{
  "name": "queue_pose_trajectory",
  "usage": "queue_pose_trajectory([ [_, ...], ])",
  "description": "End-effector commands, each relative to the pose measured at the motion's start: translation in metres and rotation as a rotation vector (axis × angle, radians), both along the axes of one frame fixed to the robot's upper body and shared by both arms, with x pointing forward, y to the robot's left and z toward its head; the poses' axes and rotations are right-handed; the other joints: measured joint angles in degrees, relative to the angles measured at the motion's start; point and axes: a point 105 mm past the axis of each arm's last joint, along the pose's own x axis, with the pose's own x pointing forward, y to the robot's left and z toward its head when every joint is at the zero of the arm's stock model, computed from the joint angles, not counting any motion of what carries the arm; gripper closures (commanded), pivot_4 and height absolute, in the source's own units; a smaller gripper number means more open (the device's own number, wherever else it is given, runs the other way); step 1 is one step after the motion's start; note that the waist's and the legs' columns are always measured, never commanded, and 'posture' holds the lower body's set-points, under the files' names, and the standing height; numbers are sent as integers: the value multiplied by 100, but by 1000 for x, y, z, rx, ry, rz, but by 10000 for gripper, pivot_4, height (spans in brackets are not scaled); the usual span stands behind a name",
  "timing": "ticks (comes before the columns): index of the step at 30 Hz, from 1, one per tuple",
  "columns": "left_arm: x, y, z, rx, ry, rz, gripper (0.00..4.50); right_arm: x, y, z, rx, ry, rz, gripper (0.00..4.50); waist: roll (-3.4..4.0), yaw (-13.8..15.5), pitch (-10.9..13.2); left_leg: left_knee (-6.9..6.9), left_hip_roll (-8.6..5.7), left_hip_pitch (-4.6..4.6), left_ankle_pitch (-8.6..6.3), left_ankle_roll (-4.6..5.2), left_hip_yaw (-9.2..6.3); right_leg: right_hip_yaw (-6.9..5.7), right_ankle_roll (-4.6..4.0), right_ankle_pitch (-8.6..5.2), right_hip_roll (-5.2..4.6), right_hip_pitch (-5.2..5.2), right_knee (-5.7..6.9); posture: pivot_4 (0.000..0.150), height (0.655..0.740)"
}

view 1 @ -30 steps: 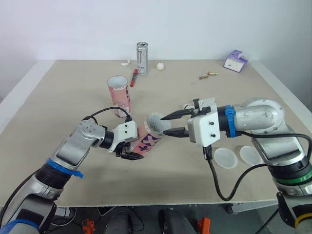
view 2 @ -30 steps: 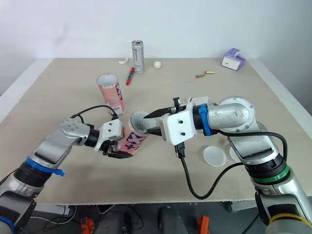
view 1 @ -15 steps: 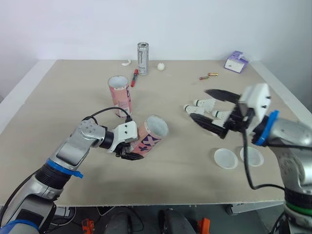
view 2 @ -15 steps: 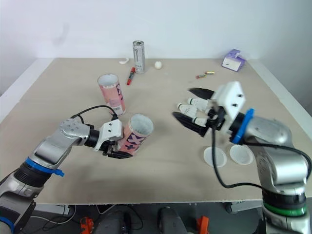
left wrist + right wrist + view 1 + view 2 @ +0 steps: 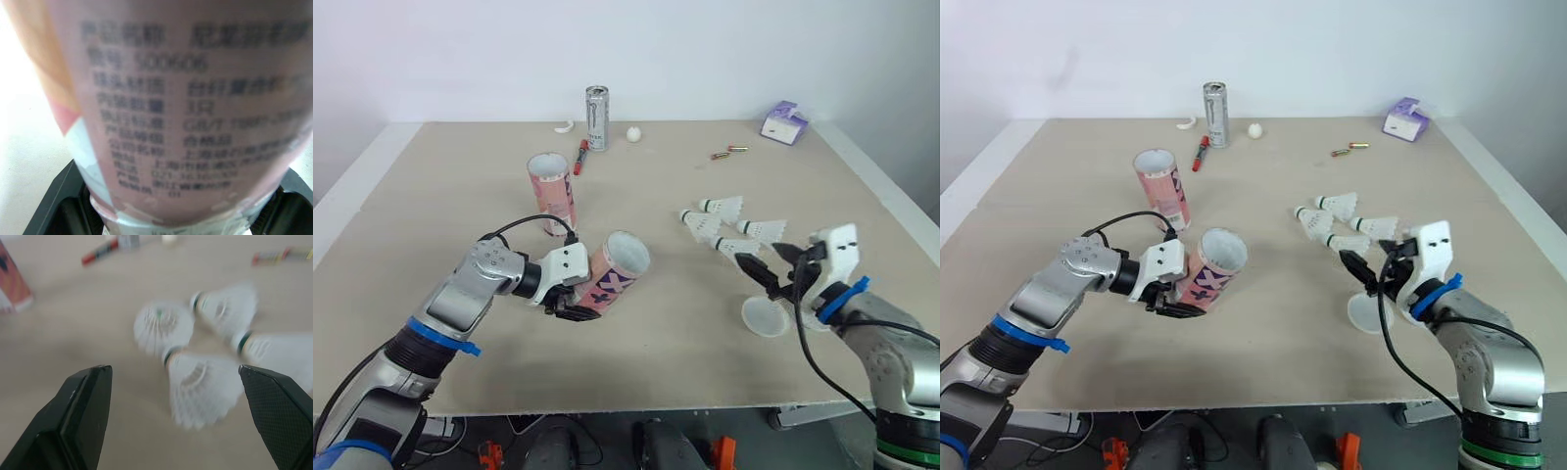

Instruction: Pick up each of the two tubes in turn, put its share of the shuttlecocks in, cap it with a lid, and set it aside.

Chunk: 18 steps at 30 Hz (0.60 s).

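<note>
Tube [image 5: 615,274] tilted in the left gripper [image 5: 570,297], right gripper [image 5: 756,255] spread beside the shuttlecocks [image 5: 703,223].

On the beige desk [image 5: 460,206], the pink printed tube leans near the front middle with its open mouth up and turned toward the robot's right. The left gripper is clamped on its lower end, and the left wrist view shows the label close up between the black fingers. A second tube [image 5: 552,191] of the same kind stands upright just behind it, mouth open. The right gripper hovers low with its fingers wide apart, pinching nothing. Four white shuttlecocks lie clustered just ahead of its tips, and a round white lid [image 5: 764,315] lies flat beneath the fingers. Along the far edge stand a silver can [image 5: 597,117] and a purple box [image 5: 785,122], with a red marker [image 5: 582,155] near the can.
</note>
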Motion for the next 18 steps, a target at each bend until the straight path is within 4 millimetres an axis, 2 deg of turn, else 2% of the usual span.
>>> queue_pose_trajectory([
  [1,0,2,-10,36,21,13,14716,3,6,1,-31,-12,47,464,0,0,0,0,-1,-1,0,0,0,0,0,0,0,-1,0,1500,7400],
  [8,-2,2,-11,36,22,17,14716,12,8,-5,-25,16,54,464,0,0,1,1,-3,-2,0,0,0,7,2,1,1,-1,0,1500,7400],
  [18,-2,2,-13,36,20,19,14716,32,5,-5,7,29,30,464,0,0,0,1,-9,-2,0,0,1,23,6,1,5,0,0,1500,7400],
])
